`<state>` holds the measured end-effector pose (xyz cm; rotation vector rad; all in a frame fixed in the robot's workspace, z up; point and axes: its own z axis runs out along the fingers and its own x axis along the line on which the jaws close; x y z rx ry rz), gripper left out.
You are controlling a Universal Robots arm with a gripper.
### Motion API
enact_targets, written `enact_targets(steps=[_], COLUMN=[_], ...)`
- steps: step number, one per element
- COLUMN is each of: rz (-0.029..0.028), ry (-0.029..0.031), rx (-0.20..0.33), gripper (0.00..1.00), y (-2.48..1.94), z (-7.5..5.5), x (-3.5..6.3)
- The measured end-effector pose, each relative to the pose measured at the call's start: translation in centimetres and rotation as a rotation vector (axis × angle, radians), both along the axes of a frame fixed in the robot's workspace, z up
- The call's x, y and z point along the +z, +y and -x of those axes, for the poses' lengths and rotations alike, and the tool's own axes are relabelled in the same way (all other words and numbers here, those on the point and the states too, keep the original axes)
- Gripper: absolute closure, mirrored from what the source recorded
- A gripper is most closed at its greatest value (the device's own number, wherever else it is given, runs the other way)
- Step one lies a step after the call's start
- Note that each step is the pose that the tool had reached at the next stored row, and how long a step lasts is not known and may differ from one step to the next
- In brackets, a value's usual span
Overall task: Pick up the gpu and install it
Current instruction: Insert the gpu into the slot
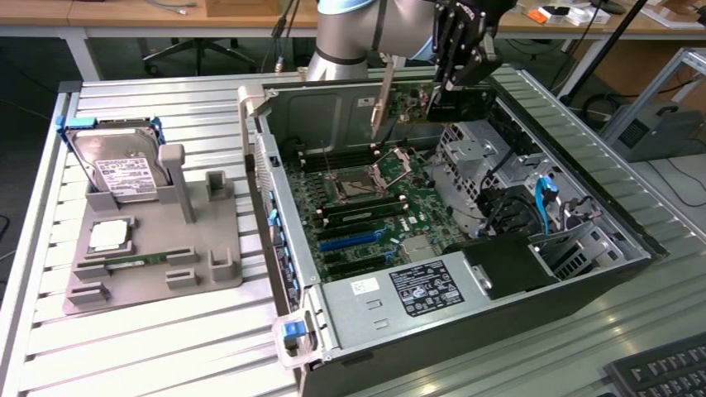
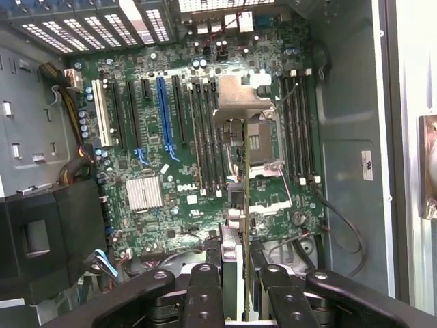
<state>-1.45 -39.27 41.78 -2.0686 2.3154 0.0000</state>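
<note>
Exterior view: fingers (image 1: 455, 70) hold gpu (image 1: 452, 106) over motherboard (image 1: 375, 207) in case (image 1: 320, 103).

**What I see lying around my work**

By the table's (image 1: 165, 99) edge at the exterior view's left, a gray holder (image 1: 210, 256) carries a hard drive (image 1: 119, 169) propped on edge, a processor chip (image 1: 107, 236) and a green memory stick (image 1: 127, 263). Beside it lies the open computer case (image 1: 264, 107), its motherboard (image 1: 375, 207) bare and its power supply (image 1: 425, 289) at the near end.

Arm (image 1: 350, 33) cut off by the exterior view's top edge. The gpu (image 1: 455, 107) is partly hidden by the gripper (image 1: 464, 86) clamping it (wrist view: edge-on, its lower end out of frame). Keyboard (image 1: 662, 372) cropped at the corner. Power supply label (image 1: 425, 289) print too small to read.
</note>
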Motion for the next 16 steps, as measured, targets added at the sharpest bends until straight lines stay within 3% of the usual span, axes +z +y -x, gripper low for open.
enact_targets(steps=[16], rz=[0.0], ry=[0.0], rx=[0.05], gripper=[0.73], y=[0.0], z=[0.0], x=[-0.01])
